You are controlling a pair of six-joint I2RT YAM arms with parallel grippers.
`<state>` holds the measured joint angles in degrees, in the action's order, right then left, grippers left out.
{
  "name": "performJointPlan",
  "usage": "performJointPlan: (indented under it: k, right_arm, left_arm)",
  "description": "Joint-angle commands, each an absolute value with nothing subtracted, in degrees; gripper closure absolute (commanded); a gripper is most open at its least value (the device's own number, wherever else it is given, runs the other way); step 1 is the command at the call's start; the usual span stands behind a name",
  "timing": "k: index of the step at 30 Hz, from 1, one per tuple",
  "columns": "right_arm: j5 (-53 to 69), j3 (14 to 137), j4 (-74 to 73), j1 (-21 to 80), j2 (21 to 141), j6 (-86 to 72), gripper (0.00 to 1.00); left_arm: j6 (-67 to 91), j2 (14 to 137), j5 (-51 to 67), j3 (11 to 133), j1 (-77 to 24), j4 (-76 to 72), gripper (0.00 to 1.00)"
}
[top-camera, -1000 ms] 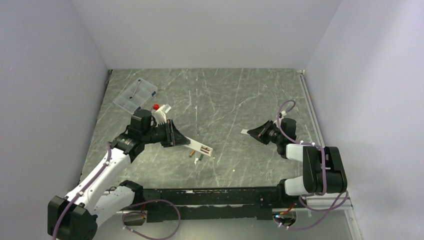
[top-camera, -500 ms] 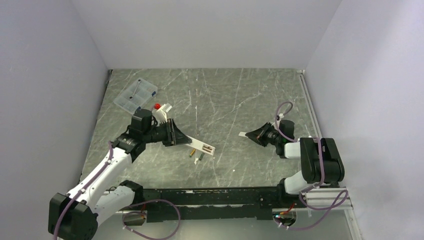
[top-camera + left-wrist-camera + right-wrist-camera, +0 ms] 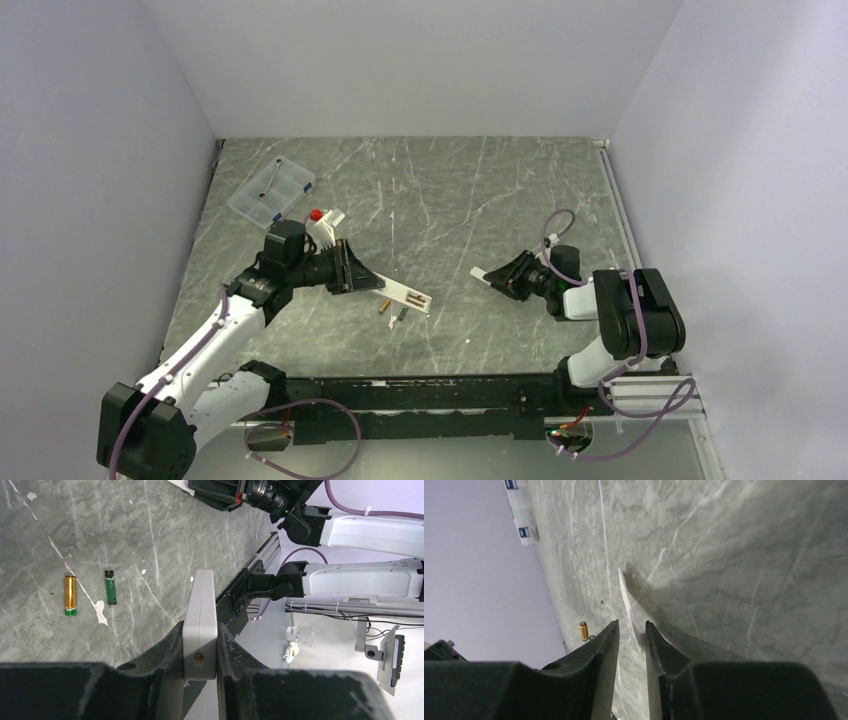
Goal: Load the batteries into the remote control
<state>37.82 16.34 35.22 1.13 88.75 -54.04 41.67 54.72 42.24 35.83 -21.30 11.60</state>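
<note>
The remote control point(image 3: 405, 293) sits just left of centre in the top view. It is a slim white slab gripped by the left jaws, which are closed tight on its two broad faces. In the left wrist view it juts up the frame edge-on from between the black fingers point(image 3: 167, 647). I cannot tell whether its far end touches the worktop point(image 3: 450, 190).

The batteries lie loose on the worktop just below the remote's free end, side by side but apart. One is a copper-orange cell point(image 3: 385, 306) and the other a dark green cell point(image 3: 400, 316); both are small smooth cylinders.

Right of centre, well apart from these, the right jaws stand slightly parted around a thin flat white cover piece point(image 3: 626, 597). A gap shows between the cover and one finger point(image 3: 606, 640), so it is not pinched, and its shadow falls right beside it on the stone.

The widest stretch of worktop lies between the two arms and towards the top of the frame. A clear plastic compartment box point(image 3: 270, 190) lies at the upper left, close to the left wall. Pale lilac walls point(image 3: 420, 70) bound the left, right and far sides. A black rail point(image 3: 450, 390) carrying the arm bases runs along the bottom edge.

The worktop is grey-green and marbled, with pale veins, scratches and a few white flecks.
</note>
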Motion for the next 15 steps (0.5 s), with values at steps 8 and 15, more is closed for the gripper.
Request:
performJointPlan:
  k: [8, 15]
  right_arm:
    - [34.7, 17.6, 31.3, 3.6, 84.9, -51.8, 0.54]
    - [29.3, 19.6, 18.4, 4.6, 77.4, -46.7, 0.45]
  left_arm:
    - [41.9, 53.4, 43.5, 36.0, -21.2, 10.0, 1.0]
    - [42.2, 53.2, 43.7, 35.9, -21.2, 9.6, 1.0]
